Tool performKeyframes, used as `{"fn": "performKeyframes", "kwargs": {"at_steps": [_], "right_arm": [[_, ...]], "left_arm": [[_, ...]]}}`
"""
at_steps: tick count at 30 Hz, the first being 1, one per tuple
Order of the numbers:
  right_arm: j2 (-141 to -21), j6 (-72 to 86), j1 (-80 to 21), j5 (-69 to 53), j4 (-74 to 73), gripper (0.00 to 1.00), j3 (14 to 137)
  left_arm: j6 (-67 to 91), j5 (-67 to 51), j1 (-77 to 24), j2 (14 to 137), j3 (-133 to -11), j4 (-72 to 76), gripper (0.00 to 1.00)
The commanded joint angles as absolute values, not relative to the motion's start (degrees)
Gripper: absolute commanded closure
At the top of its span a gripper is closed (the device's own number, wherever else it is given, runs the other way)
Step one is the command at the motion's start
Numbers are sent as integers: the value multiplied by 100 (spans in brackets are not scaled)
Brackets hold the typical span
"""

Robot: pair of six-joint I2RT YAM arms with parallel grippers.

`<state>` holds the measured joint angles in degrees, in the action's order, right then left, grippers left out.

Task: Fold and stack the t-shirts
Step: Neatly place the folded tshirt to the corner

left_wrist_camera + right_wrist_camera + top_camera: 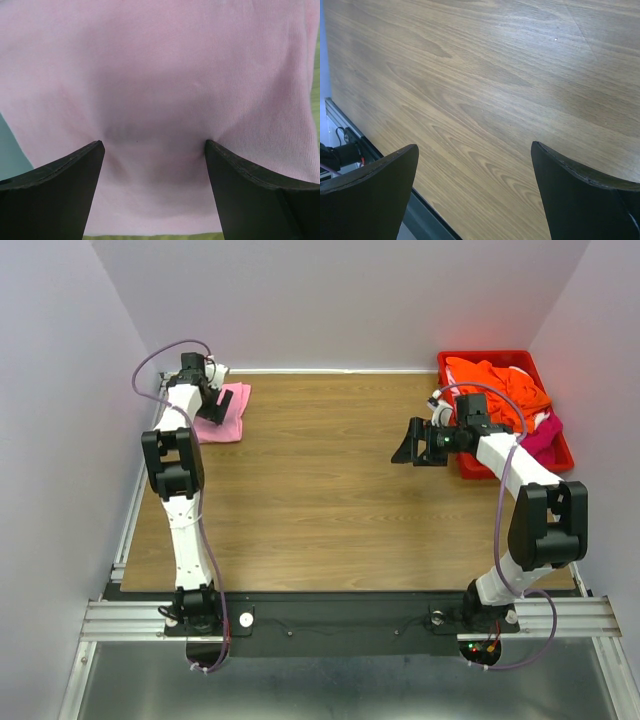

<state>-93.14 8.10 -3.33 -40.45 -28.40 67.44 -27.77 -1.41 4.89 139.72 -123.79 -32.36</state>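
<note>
L gripper (154, 145) pressed wide on pink t-shirt (160, 65) at 10 o'clock, prob. flattening; R gripper (474, 146) wide, empty, by red bin (480, 355).

Between your left fingers (50, 200), the pink shirt (160, 75) is soft, fine-ribbed knit cloth. It is matt and puckers into shallow creases at both tips. The fingers themselves look like matt black plastic with slightly rough edges. Under your right fingers (365, 200), which are just as matt and black, the table (495, 100) is smooth wood-grain board with a faint sheen. Behind those fingers, the bin (485, 354) is glossy red plastic and holds a crumpled orange shirt (495, 380) of cloth.
</note>
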Motion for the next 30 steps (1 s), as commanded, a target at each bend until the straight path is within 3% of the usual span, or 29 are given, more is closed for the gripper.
{"fn": "performKeyframes", "kwargs": {"at_steps": [1,12,18,30], "right_arm": [[-9158,721,-264,-4078,-2865,0,6987],[-8816,747,-264,-4148,-2918,0,6970],[-8596,826,-264,-4157,-2927,0,6996],[-8490,817,-272,-4122,-2918,0,6987]], "left_arm": [[-3312,211,729,14019,-12516,-3384,6],[-3350,-307,730,12728,-12621,-3445,2],[-2611,-536,756,11507,-11184,-3700,10],[-2593,-1002,940,10433,-8931,-3235,8]]}}
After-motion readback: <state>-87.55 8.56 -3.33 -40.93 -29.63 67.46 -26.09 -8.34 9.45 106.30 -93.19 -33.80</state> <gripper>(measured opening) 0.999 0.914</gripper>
